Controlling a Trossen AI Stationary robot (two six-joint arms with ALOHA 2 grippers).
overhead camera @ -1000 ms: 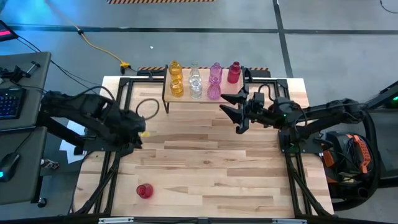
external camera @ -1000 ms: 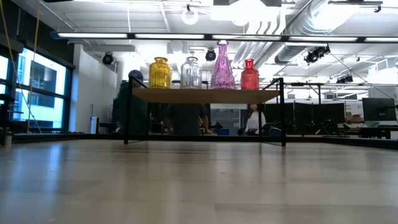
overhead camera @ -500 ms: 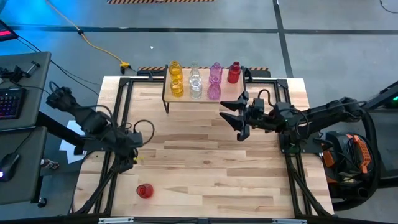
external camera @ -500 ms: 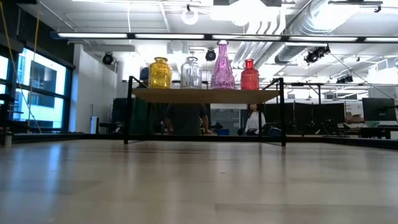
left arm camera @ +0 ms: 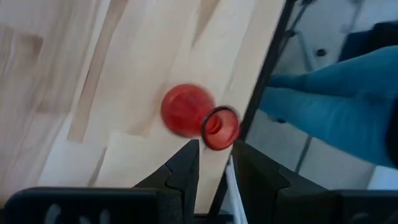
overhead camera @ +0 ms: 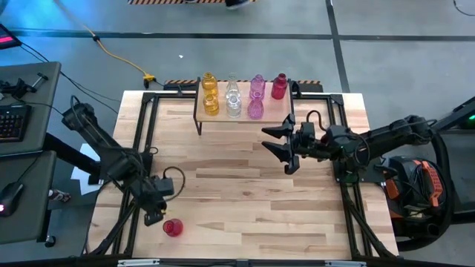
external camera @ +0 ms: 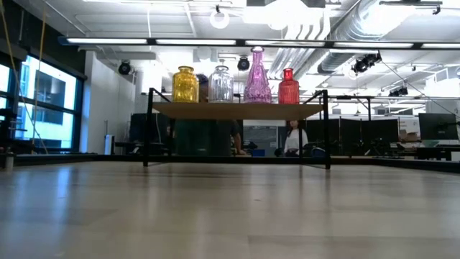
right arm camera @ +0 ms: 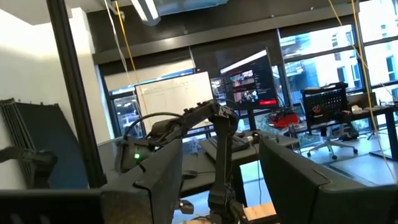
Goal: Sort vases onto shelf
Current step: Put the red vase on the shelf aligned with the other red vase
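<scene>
The red vase [left arm camera: 189,112] lies on its side just ahead of the left gripper [left arm camera: 214,165], mouth toward its narrowly parted, empty fingers; right gripper [overhead camera: 286,144], about half open, waits far off

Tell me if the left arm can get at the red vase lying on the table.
Probably yes. The left gripper hovers right beside the red vase, its fingers slightly parted and aimed at the vase's mouth, with only bare table between them.
</scene>
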